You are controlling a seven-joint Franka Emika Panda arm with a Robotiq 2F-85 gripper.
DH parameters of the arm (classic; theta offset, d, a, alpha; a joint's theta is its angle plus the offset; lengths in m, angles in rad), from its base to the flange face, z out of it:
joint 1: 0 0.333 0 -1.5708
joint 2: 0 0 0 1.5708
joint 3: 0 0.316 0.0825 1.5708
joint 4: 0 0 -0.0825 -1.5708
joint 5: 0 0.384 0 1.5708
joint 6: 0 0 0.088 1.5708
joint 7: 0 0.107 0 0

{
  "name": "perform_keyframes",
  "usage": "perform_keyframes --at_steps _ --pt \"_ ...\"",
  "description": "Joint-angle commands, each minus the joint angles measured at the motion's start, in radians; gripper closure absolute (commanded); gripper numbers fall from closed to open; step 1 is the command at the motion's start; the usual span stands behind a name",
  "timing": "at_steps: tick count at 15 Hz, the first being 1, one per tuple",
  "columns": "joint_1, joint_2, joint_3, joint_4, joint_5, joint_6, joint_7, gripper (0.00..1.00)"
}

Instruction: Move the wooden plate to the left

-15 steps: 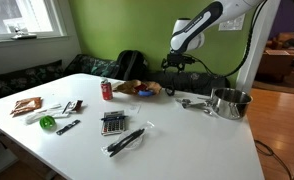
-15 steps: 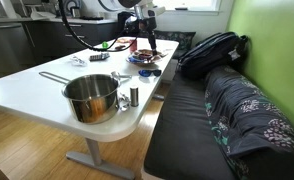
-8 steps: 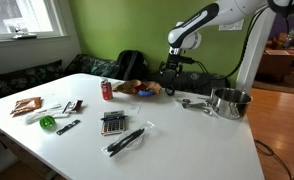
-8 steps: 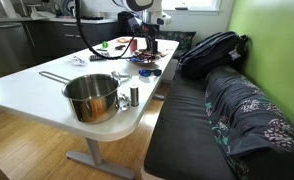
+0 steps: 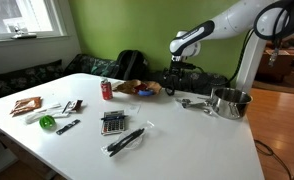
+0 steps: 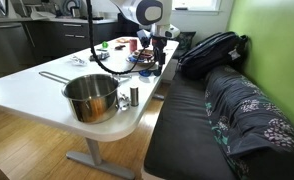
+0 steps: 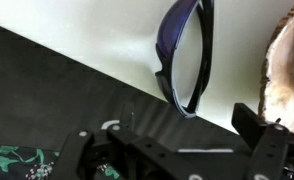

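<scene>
The wooden plate (image 5: 130, 87) (image 6: 144, 57) is a reddish-brown dish near the table's back edge, with a dark blue object (image 5: 147, 94) beside it. In an exterior view it lies past the gripper. My gripper (image 5: 174, 76) hangs low over the back edge, just right of the plate, not touching it. In the wrist view the gripper (image 7: 167, 138) is open and empty. Dark blue glasses (image 7: 183, 50) lie on the white table ahead of it, and a brown edge (image 7: 288, 60), probably the plate, shows at the far right.
A steel pot (image 5: 229, 102) with a handle stands at the table's right end and also shows in an exterior view (image 6: 90, 97). A red can (image 5: 106, 90), a calculator (image 5: 112, 123), pens and small items lie around. A black backpack (image 5: 133, 63) sits on the bench behind.
The arm has swung and the gripper has come down from above the table toward the back edge beside the plate. The plate and other things have not moved.
</scene>
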Motion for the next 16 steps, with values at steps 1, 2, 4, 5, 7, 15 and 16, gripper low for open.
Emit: perform_keyframes --at_steps 1,2,4,5,7,15,16 --pt "-0.051 0.021 0.094 0.031 0.077 0.029 -0.120 0.00" --pt "-0.060 0.031 0.116 0.044 0.097 0.034 -0.153 0.00" --pt "-0.092 0.060 0.178 0.082 0.151 -0.009 -0.233 0.00" --pt "-0.108 0.077 0.205 0.102 0.178 -0.031 -0.265 0.00" --pt "-0.138 0.111 0.256 0.143 0.226 -0.074 -0.343 0.00" --pt "-0.175 0.167 0.315 0.207 0.305 -0.154 -0.423 0.00" --pt "-0.175 0.175 0.316 0.220 0.306 -0.156 -0.422 0.00"
